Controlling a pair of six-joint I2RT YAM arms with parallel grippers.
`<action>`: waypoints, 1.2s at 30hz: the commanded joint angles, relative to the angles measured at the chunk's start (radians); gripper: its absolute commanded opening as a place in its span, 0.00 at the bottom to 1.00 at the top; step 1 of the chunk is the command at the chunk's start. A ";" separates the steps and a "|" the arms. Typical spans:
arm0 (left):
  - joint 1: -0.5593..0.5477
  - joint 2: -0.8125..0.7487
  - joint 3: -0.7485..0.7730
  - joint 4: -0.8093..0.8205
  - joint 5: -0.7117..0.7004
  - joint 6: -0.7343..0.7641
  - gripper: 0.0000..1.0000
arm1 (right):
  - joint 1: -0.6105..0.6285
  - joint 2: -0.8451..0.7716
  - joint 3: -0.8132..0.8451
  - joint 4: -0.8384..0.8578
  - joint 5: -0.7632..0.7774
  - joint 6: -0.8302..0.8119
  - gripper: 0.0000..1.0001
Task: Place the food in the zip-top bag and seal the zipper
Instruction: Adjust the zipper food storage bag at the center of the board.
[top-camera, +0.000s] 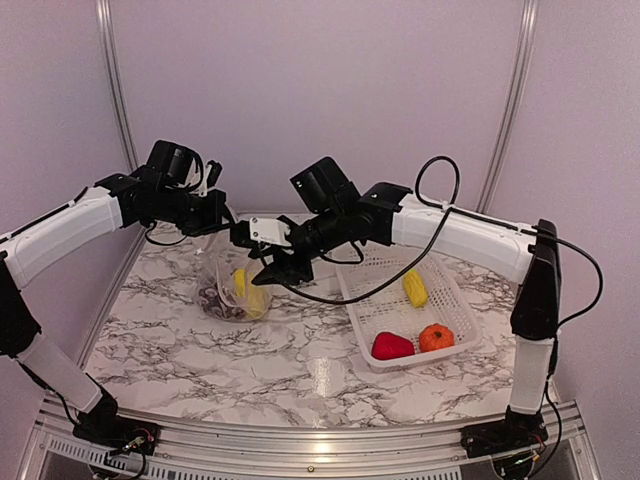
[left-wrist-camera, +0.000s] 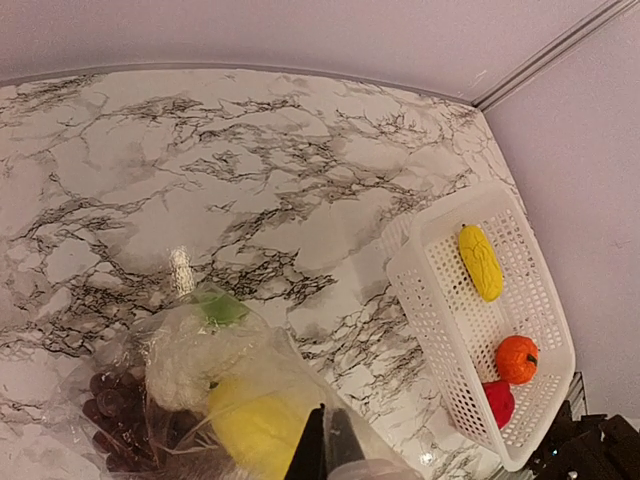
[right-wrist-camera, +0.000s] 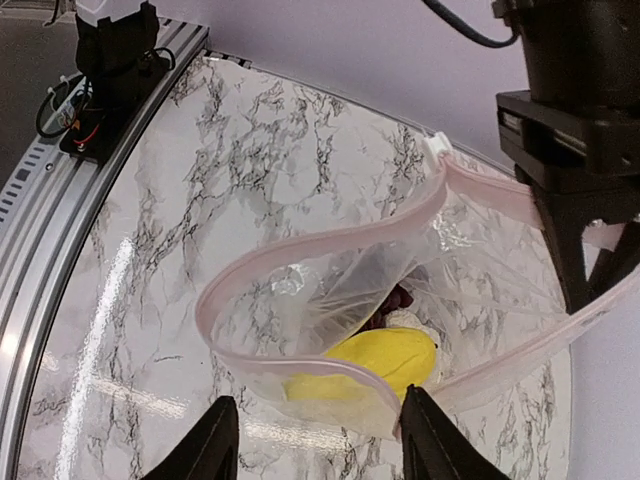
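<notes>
The zip-top bag (top-camera: 230, 292) stands on the marble table with its mouth held wide. Inside it are a yellow piece (right-wrist-camera: 385, 358), white cauliflower (left-wrist-camera: 195, 350) and dark grapes (left-wrist-camera: 118, 405). My left gripper (left-wrist-camera: 326, 445) is shut on the bag's upper edge and holds it up. The pinkish zipper (right-wrist-camera: 300, 250) curves around the open mouth. Just in front of the bag's near lip, my right gripper (right-wrist-camera: 320, 445) is open and holds nothing. A yellow corn piece (top-camera: 415, 288), a red pepper (top-camera: 391, 346) and an orange fruit (top-camera: 436, 337) lie in the white basket (top-camera: 455, 300).
The white lattice basket (left-wrist-camera: 425, 300) sits right of the bag, close to the right arm. A black cable (top-camera: 380, 285) from the right arm hangs over the basket's left rim. A wall with metal rails closes off the back of the table.
</notes>
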 joint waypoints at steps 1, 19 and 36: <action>0.006 -0.031 -0.003 -0.014 -0.002 0.031 0.00 | 0.065 0.017 0.041 -0.109 0.155 -0.089 0.54; 0.006 -0.040 0.022 -0.076 -0.019 0.082 0.00 | 0.110 0.029 0.168 -0.245 0.264 -0.093 0.60; 0.005 0.006 0.217 -0.345 -0.023 0.159 0.41 | 0.116 0.060 0.237 -0.211 0.283 -0.118 0.03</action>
